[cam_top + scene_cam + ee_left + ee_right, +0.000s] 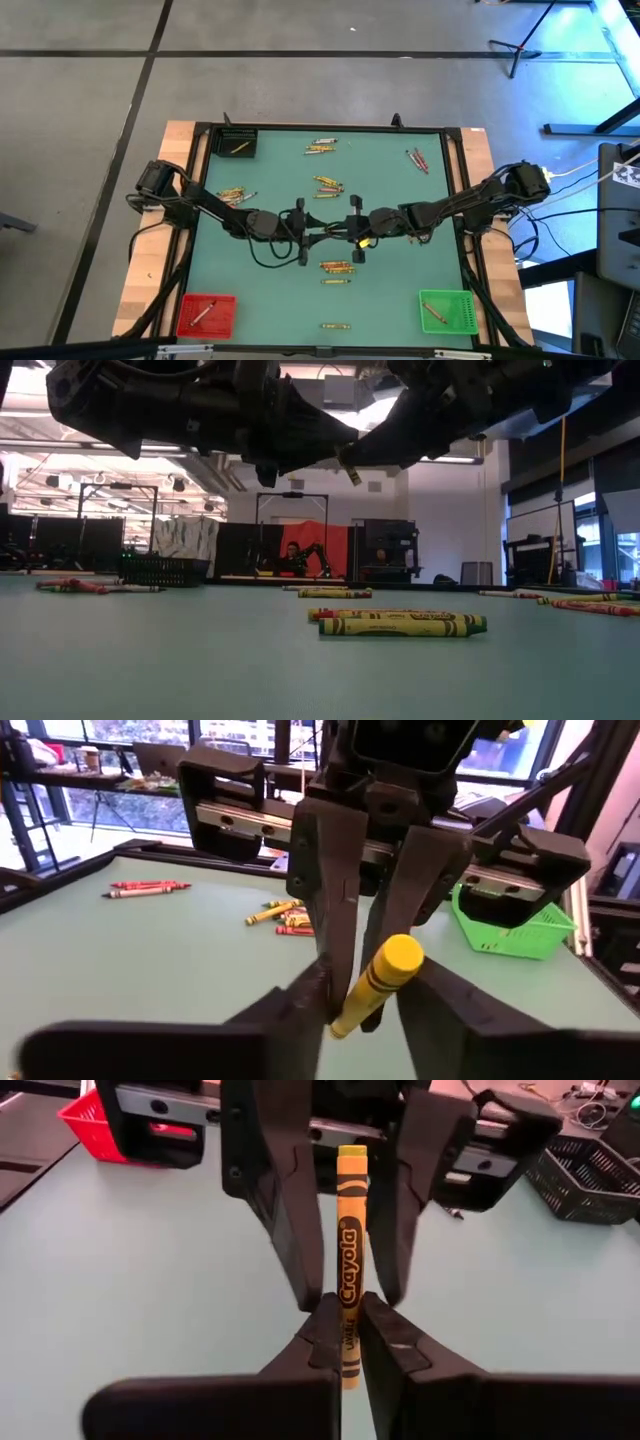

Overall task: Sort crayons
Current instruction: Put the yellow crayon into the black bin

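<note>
My two grippers meet over the middle of the table. My right gripper [348, 1315] is shut on a yellow crayon [349, 1230], which sticks out toward my left gripper [365, 1005]. The left gripper is open, its fingers [290, 1210] standing on either side of the crayon with a gap showing on both sides. Other crayons lie flat on the green table in small groups: far middle [320, 149], far right [417, 159], centre [328, 184], left [236, 195], just near of the grippers [337, 266] and near the front edge [335, 326]. My right gripper pinches the yellow crayon between its two fingertips, close to the end nearest its wrist [348, 1342]. The fingers come from the table's right, slanting a little downward, and the crayon lies along them. Its free flat end [402, 956] points toward the left arm. The crayon is lifted clear of the table.
A black bin [237, 145] stands at the far left corner, a red bin [206, 314] at the near left, and a green bin [446, 311] at the near right. Each holds a crayon. A raised dark frame [330, 127] borders the table.
</note>
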Robot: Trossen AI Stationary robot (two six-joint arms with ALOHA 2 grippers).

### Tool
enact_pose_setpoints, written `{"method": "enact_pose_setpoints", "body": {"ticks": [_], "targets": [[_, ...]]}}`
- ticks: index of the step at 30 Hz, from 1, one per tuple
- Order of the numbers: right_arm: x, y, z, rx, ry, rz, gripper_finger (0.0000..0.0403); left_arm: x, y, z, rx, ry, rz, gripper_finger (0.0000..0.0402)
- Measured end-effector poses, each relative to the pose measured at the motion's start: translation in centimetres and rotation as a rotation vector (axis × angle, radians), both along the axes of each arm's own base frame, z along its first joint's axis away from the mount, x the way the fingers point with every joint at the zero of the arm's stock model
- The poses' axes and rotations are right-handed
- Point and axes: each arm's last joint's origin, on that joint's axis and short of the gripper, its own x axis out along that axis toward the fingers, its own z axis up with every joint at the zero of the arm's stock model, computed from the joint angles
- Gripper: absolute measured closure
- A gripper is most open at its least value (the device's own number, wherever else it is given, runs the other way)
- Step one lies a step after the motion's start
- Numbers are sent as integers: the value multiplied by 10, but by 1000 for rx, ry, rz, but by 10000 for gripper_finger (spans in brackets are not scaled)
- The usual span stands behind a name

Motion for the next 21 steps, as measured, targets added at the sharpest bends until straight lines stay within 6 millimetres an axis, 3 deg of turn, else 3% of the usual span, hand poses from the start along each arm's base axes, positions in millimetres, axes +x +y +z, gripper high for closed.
{"method": "enact_pose_setpoints", "body": {"ticks": [6,11,15,21], "targets": [[0,0,0,-23,-4,10,386,-2,-3,3,76,4,19,391],[0,0,1,-21,-7,6,379,-3,-4,5,82,10,16,390],[-3,-1,5,5,-5,-9,342,-7,-1,10,79,62,25,393],[-21,7,15,-18,76,27,304,-22,7,29,103,178,54,395]]}}
